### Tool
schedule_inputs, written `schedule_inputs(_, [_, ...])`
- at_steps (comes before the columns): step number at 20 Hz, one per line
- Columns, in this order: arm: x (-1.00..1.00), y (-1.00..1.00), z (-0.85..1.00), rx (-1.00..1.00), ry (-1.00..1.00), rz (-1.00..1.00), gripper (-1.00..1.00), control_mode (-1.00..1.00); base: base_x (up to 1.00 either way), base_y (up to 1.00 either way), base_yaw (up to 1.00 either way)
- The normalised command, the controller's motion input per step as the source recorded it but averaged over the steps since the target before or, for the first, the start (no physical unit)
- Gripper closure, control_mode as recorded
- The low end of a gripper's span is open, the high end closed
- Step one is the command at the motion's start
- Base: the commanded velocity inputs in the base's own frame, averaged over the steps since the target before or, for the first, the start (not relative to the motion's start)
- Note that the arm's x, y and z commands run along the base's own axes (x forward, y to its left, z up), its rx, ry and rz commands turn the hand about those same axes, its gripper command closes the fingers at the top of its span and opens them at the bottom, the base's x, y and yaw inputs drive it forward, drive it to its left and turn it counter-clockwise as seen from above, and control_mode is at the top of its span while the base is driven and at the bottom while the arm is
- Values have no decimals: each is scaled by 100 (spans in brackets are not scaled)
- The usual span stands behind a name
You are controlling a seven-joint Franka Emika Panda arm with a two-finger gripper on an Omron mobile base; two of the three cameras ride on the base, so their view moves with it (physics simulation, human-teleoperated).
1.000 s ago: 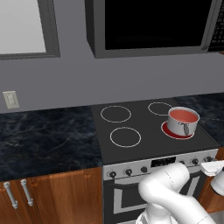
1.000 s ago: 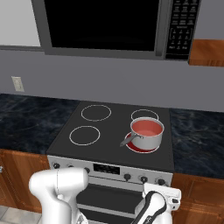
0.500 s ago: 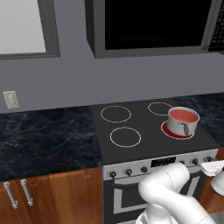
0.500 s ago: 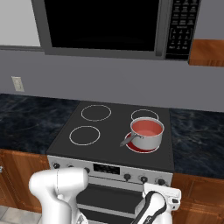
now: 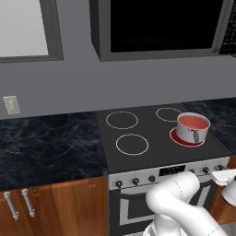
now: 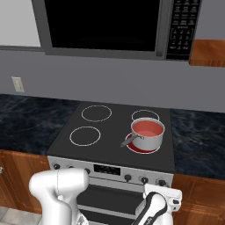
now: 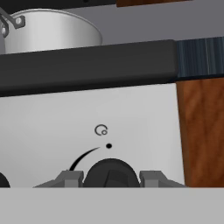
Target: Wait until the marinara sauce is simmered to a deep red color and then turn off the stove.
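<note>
Presently the pincer sits low at the stove's silver front panel, its two fingertips bracketing a black knob near the panel's right end; the tips look closed onto the knob's sides, so the pincer is judged to be pinching that knob. The knob lies directly ahead of the pincer, between the fingers, with its turning axis pointing out of the panel toward the hand; the coming move is therefore judged a twist in place, not a reach. Above the panel, the steel saucepan stands on the front right burner, which glows red. The marinara sauce inside it reads salmon-red, not yet clearly deep red. The other three burner rings are unlit. Dark marbled countertop flanks the stove, with a microwave overhead.
</note>
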Motion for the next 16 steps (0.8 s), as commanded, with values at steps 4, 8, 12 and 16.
schedule_inputs(4, [0, 0, 0, 0, 0, 0, 100, -100, 0, 0, 0])
schedule_inputs(8, [0, 0, 0, 0, 0, 0, 100, -100, 0, 0, 0])
schedule_inputs(12, [0, 0, 0, 0, 0, 0, 100, -100, 0, 0, 0])
schedule_inputs(16, [0, 0, 0, 0, 0, 0, 100, -100, 0, 0, 0])
